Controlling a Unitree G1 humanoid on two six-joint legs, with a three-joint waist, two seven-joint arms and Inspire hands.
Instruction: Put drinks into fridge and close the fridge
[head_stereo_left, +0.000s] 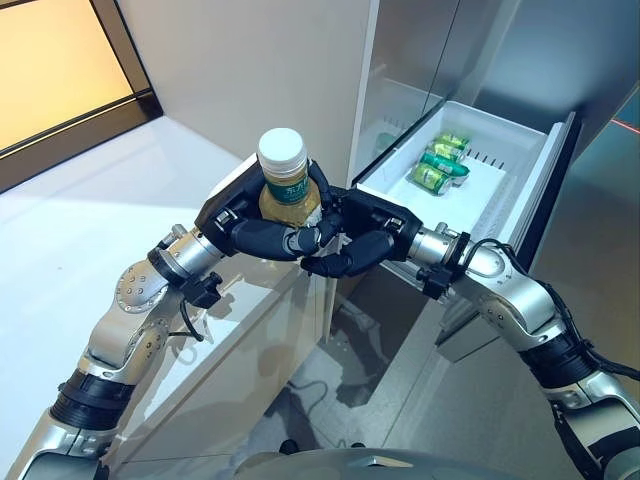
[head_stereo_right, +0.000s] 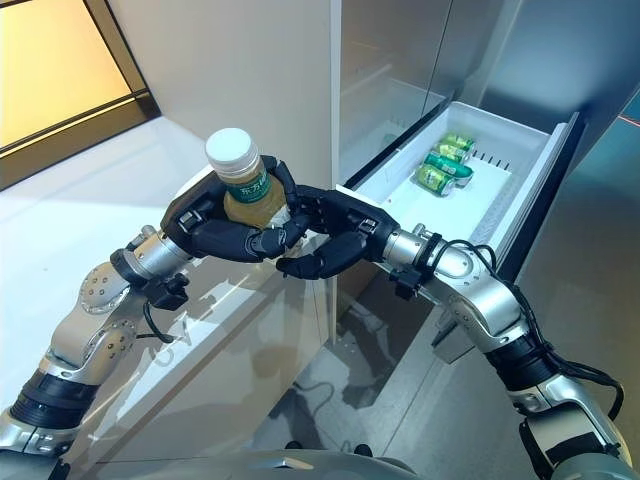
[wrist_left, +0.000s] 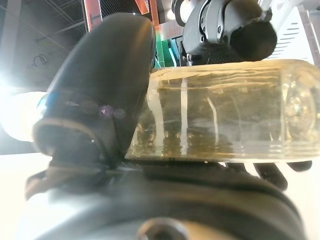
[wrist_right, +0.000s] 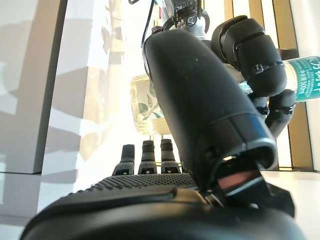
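A clear bottle (head_stereo_left: 285, 185) of pale tea with a white cap and a green label stands upright in my left hand (head_stereo_left: 250, 235), whose fingers and thumb are curled round its body just below the label. The left wrist view shows the same bottle (wrist_left: 225, 110) lying across that palm under the thumb. My right hand (head_stereo_left: 375, 235) is right against it from the fridge side. Its fingers are loosely bent beneath the left hand's fingers and its thumb reaches toward the bottle (wrist_right: 145, 107); I see no closed grasp. Both hands hover in front of the pulled-out fridge drawer (head_stereo_left: 525, 170).
Several green cans (head_stereo_left: 438, 165) lie at the drawer's far left corner, with the other half of its white floor bare. The grey fridge front (head_stereo_left: 420, 50) rises behind. A white counter (head_stereo_left: 90, 220) runs under my left arm, with a window frame (head_stereo_left: 70, 130) beyond.
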